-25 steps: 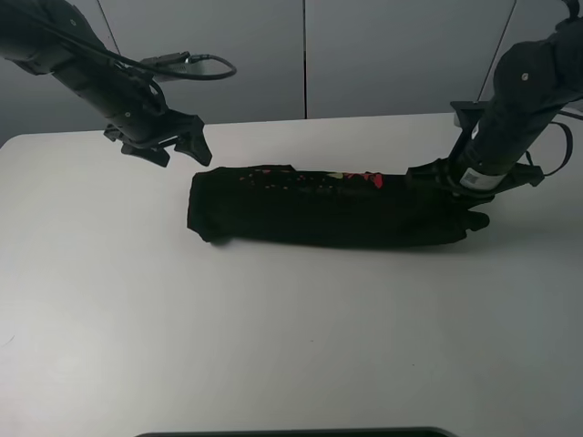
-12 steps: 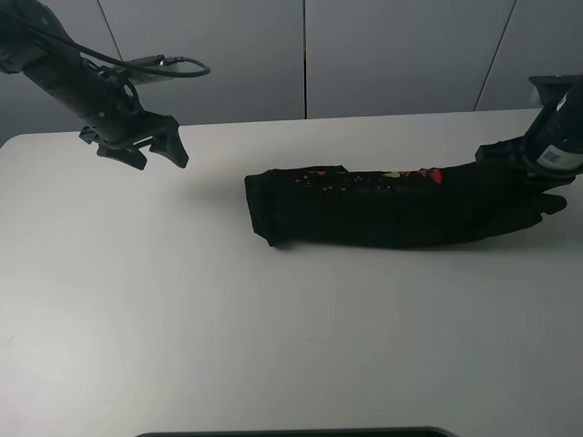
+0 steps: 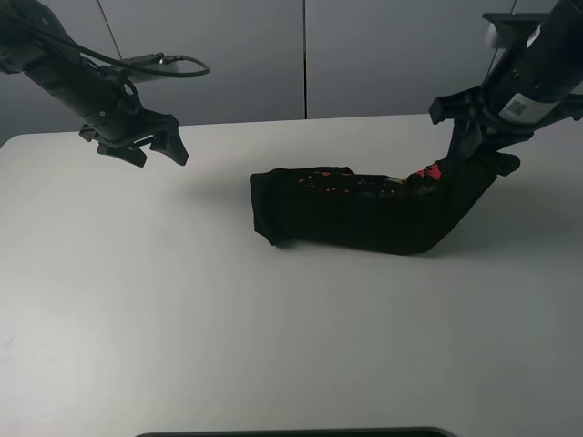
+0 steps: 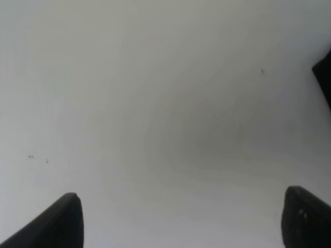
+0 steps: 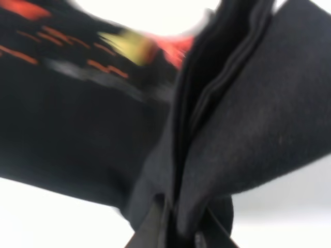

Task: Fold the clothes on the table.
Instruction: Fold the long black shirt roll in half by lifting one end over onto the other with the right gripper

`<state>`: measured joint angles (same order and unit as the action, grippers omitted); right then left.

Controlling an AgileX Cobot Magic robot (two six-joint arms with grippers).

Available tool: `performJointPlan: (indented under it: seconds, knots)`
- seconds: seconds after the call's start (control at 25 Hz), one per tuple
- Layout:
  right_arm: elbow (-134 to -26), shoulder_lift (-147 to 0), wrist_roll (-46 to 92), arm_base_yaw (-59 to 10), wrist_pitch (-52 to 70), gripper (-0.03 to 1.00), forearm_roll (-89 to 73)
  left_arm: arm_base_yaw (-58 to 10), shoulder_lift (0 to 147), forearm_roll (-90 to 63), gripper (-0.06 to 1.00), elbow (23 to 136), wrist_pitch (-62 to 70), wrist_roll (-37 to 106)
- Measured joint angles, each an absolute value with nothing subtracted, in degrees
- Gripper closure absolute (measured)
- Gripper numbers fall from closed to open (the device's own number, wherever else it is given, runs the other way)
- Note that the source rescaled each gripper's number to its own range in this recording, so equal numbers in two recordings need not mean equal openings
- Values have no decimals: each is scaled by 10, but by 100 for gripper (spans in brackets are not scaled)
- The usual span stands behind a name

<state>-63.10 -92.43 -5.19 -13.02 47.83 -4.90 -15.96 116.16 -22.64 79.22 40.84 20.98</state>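
Observation:
The black T-shirt [image 3: 355,211] lies as a long folded strip on the white table [image 3: 182,300], with red and yellow print along its far edge. My right gripper [image 3: 480,150] is shut on the shirt's right end and holds it lifted off the table, so the strip bends upward there. In the right wrist view the layered black cloth [image 5: 232,129] runs down into the pinch of the gripper [image 5: 178,227]. My left gripper [image 3: 150,146] is open and empty above the table's back left, well away from the shirt. Its fingertips [image 4: 64,219] show over bare table.
A grey panelled wall [image 3: 364,55] stands behind the table. A cable [image 3: 173,62] loops off the left arm. A dark strip [image 3: 291,432] lies at the table's front edge. A dark edge [image 4: 326,82] shows at the side of the left wrist view.
My right gripper dragged the shirt to the right, then raised its right end and came back leftward. My left gripper moved off to the left and has held still since.

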Motion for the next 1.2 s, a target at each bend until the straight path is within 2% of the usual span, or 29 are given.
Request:
performJointPlan:
  seconds: [0.36,0.68,1.04,1.2]
  knots:
    - [-733,-981,43,-154,490,94,-263,-160,1162,-226,-5,792,408,210]
    - [-734,-1058,54,-245,413,94,-314,-160,1162,-226,-5,792,407,210]
    - [-734,-1166,72,-280,318,94,-398,-160,1162,-226,-5,792,407,210]
    - [-734,-1179,125,-297,294,94,-474,-160,1162,-226,-5,792,406,210]
